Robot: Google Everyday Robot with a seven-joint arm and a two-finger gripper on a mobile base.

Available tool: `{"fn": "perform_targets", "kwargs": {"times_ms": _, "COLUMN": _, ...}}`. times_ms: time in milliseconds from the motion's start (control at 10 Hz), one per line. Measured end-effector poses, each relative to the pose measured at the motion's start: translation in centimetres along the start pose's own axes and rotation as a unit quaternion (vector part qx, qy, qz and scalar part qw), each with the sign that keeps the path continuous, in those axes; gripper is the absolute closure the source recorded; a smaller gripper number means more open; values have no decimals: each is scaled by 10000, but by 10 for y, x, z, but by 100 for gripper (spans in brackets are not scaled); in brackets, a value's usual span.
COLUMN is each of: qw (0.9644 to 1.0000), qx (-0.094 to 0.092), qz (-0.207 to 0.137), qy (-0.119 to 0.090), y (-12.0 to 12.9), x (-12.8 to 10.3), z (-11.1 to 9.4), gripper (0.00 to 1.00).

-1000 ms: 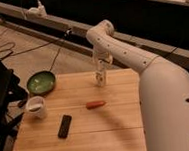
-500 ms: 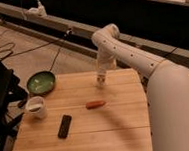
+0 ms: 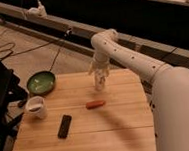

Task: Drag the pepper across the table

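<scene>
The pepper (image 3: 95, 104), small and orange-red, lies on the light wooden table (image 3: 119, 135) near its middle. My gripper (image 3: 100, 83) hangs from the white arm above the back half of the table. It points down, just behind the pepper and slightly to its right, without touching it. Its fingers stand open with nothing between them.
A black remote (image 3: 64, 126) lies front-left of the pepper. A white cup (image 3: 36, 106) stands at the table's left edge, and a green bowl (image 3: 41, 82) sits at the back-left corner. The robot's white body (image 3: 179, 112) fills the right side. Cables run across the floor behind.
The gripper has come down a little toward the tabletop and closer to the pepper. The pepper, remote, cup and bowl have not moved.
</scene>
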Motion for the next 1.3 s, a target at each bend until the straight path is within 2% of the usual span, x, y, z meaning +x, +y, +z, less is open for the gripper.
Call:
{"fn": "perform_targets", "kwargs": {"times_ms": 200, "qw": 9996, "qx": 74, "qz": -142, "qy": -222, "y": -2, "x": -15, "z": 6, "gripper": 34}}
{"fn": "perform_targets", "kwargs": {"times_ms": 500, "qw": 9979, "qx": 14, "qz": -237, "qy": -601, "y": 8, "x": -39, "z": 18, "gripper": 34}}
{"fn": "perform_targets", "kwargs": {"times_ms": 600, "qw": 9966, "qx": -20, "qz": -320, "qy": -759, "y": 12, "x": -50, "z": 24, "gripper": 34}}
{"fn": "perform_targets", "kwargs": {"times_ms": 700, "qw": 9942, "qx": -33, "qz": -557, "qy": -915, "y": 13, "x": -63, "z": 30, "gripper": 34}}
{"fn": "perform_targets", "kwargs": {"times_ms": 800, "qw": 9908, "qx": -6, "qz": -891, "qy": -1017, "y": 10, "x": -75, "z": 35, "gripper": 34}}
{"fn": "perform_targets", "kwargs": {"times_ms": 900, "qw": 9854, "qx": 63, "qz": -1299, "qy": -1098, "y": 4, "x": -87, "z": 39, "gripper": 34}}
{"fn": "perform_targets", "kwargs": {"times_ms": 1000, "qw": 9828, "qx": 100, "qz": -1461, "qy": -1121, "y": 1, "x": -91, "z": 40, "gripper": 34}}
{"fn": "perform_targets", "kwargs": {"times_ms": 1100, "qw": 9734, "qx": 234, "qz": -1993, "qy": -1107, "y": -7, "x": -103, "z": 43, "gripper": 34}}
{"fn": "perform_targets", "kwargs": {"times_ms": 1300, "qw": 9662, "qx": 313, "qz": -2318, "qy": -1083, "y": -12, "x": -109, "z": 44, "gripper": 34}}
